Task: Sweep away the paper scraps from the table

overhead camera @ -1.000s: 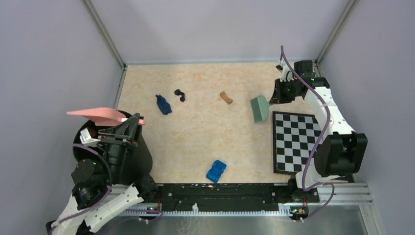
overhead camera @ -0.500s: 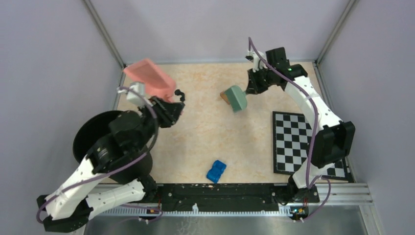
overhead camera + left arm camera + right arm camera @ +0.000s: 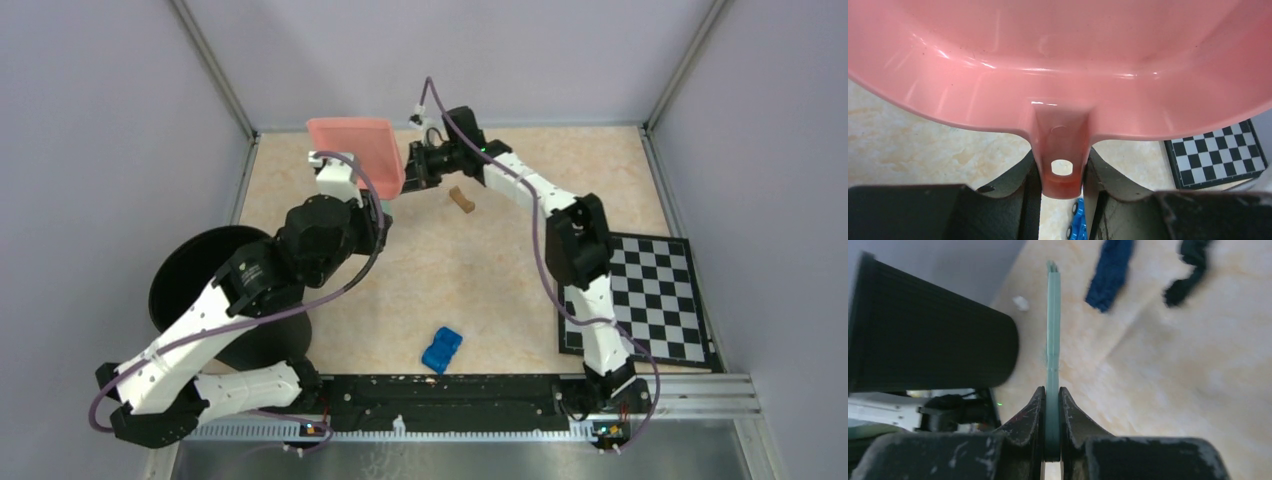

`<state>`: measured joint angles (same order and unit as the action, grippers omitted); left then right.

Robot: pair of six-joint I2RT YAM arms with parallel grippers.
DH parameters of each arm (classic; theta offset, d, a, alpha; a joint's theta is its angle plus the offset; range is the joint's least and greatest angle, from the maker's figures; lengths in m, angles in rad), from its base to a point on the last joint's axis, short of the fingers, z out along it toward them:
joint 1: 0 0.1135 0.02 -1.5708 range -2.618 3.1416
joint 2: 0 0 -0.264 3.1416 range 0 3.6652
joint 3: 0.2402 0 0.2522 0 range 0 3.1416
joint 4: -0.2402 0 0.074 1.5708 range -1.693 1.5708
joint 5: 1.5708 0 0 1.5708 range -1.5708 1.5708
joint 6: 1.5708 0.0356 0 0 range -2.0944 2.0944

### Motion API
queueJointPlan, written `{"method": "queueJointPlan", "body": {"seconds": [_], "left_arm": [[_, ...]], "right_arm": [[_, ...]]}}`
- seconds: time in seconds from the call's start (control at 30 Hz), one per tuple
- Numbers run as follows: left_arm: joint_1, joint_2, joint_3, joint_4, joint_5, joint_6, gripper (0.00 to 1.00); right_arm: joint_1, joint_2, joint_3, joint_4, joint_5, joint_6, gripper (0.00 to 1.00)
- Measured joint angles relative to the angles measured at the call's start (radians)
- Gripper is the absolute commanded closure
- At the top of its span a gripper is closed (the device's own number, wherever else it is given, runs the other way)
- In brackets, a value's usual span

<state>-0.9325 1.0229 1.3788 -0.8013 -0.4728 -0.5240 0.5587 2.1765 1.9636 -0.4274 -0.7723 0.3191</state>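
My left gripper (image 3: 1062, 172) is clamped on the handle of the pink dustpan (image 3: 1058, 60), which sits at the upper centre of the overhead frame. My right gripper (image 3: 1052, 407) pinches a thin teal tool (image 3: 1053, 325). On the table (image 3: 450, 280), a brown scrap (image 3: 461, 200) lies just right of the pan. A dark blue scrap (image 3: 1109, 275) and a black scrap (image 3: 1190, 267) sit at the top of the right wrist view.

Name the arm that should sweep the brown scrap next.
Right. The right gripper clamps the green brush and sits near the brown scrap. The left gripper only holds the pink dustpan, which can catch but not sweep.
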Motion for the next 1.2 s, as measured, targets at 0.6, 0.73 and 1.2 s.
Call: {"method": "queueJointPlan", "body": {"seconds": [0.6, 0.73, 1.2], "left_arm": [[0.000, 0.060, -0.047, 0.037, -0.082, 0.119, 1.00], [0.000, 0.053, -0.059, 0.037, -0.077, 0.124, 1.00], [0.000, 0.029, -0.085, 0.037, -0.055, 0.108, 1.00]], "right_arm": [[0.282, 0.533, 0.429, 0.515, -0.030, 0.780, 1.00], [0.327, 0.567, 0.483, 0.452, 0.076, 0.788, 1.00], [0.384, 0.552, 0.520, 0.115, 0.370, 0.631, 1.00]]}}
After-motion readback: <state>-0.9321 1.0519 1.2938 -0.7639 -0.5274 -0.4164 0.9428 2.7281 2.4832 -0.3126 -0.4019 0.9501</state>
